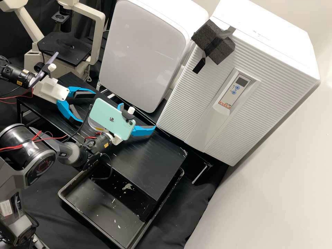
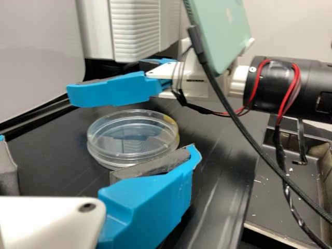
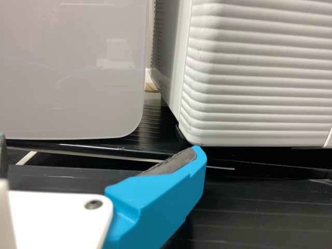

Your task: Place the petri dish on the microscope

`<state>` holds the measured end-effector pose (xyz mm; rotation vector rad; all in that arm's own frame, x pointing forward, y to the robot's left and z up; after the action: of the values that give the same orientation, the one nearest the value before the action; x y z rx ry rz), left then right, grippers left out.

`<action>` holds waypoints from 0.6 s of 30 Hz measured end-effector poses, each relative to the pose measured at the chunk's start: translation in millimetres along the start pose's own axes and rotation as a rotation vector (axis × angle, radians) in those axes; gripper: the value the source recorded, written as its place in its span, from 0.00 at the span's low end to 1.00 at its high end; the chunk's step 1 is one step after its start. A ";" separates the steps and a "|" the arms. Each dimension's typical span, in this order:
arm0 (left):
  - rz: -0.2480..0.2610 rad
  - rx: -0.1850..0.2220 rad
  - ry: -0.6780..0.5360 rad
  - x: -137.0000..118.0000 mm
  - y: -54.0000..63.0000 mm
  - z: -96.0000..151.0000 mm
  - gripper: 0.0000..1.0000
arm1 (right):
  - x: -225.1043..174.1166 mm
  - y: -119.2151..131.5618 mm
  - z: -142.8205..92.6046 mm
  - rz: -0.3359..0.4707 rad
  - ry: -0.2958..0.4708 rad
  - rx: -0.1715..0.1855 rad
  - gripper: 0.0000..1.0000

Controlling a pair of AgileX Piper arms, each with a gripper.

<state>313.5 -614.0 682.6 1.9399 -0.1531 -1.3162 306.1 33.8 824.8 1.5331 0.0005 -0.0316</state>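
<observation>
Dish lay on desk; left hand, wide and empty, sat just off dish, toward microscope; right hand gaped near it.

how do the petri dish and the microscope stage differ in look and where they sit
The petri dish is clear, while the microscope stage is black. The dish is round with a raised wall; the stage is a flat plate with straight edges. The dish lies on the black bench, whereas the stage is mounted within a pale frame. Both look roughly level.
</observation>
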 end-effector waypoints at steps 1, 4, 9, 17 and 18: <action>0.004 0.006 -0.005 1.6 2.2 1.5 1.00 | 0.0 0.0 0.0 0.000 0.000 0.000 1.00; 0.011 0.017 -0.020 5.6 5.5 6.0 1.00 | 0.0 0.0 0.0 0.000 0.000 0.000 1.00; 0.011 0.016 -0.044 15.1 5.5 11.2 1.00 | 0.0 0.0 0.0 0.000 0.000 0.000 1.00; -0.032 -0.012 -0.052 26.0 -10.6 9.5 1.00 | 0.0 0.0 0.0 0.000 0.000 0.000 1.00; -0.032 -0.012 -0.052 27.7 -10.8 8.5 1.00 | 0.0 0.0 0.0 0.000 0.000 0.000 1.00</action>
<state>315.8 -624.6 653.7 1.9059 -0.1403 -1.3865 306.1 33.8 824.8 1.5331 0.0005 -0.0316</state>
